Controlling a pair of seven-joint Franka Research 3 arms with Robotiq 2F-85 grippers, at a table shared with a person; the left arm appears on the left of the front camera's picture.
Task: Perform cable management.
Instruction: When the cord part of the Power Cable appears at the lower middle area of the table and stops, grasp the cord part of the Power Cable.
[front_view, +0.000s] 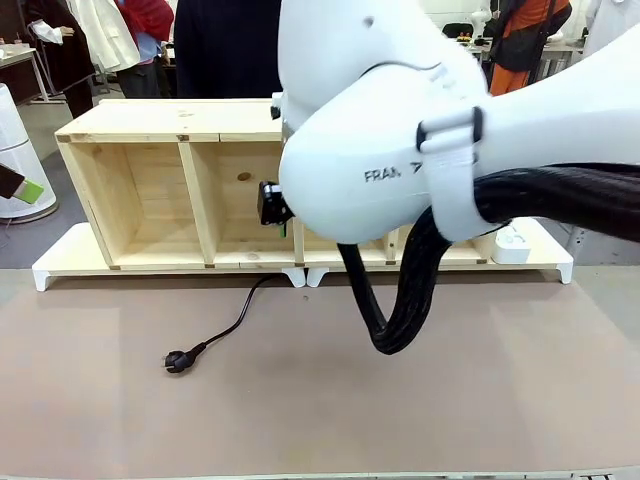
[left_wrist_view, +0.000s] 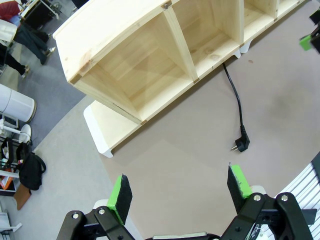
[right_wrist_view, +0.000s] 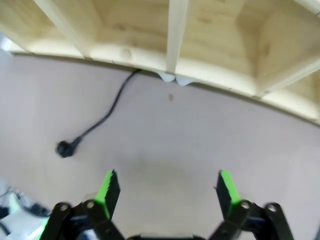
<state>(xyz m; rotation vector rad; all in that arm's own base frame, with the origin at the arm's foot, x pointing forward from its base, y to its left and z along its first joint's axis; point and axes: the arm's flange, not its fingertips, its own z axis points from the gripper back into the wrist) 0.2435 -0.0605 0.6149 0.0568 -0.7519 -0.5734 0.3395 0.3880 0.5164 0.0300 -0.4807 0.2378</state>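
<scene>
The cable (front_view: 243, 315) is a thin black cord that runs from under the wooden shelf (front_view: 150, 130) onto the brown table and ends in a round black plug (front_view: 177, 361). In the left wrist view the cable (left_wrist_view: 239, 107) and plug (left_wrist_view: 242, 145) lie ahead and to the right of my left gripper (left_wrist_view: 177, 174), which is open, empty and high above the table. My right gripper (right_wrist_view: 168, 175) is open too, with nothing between its green pads. From there the cable (right_wrist_view: 107, 115) and plug (right_wrist_view: 64, 148) lie to the upper left. Neither gripper touches the cable.
My right arm (front_view: 380, 130) fills the middle of the front view, with its thick black hose (front_view: 400, 320) hanging in a loop above the table. The open-fronted shelf (left_wrist_view: 125, 30) stands on a pale wooden board with white feet (front_view: 60, 262). A white power strip (front_view: 510, 243) lies at its right end. People stand beyond it.
</scene>
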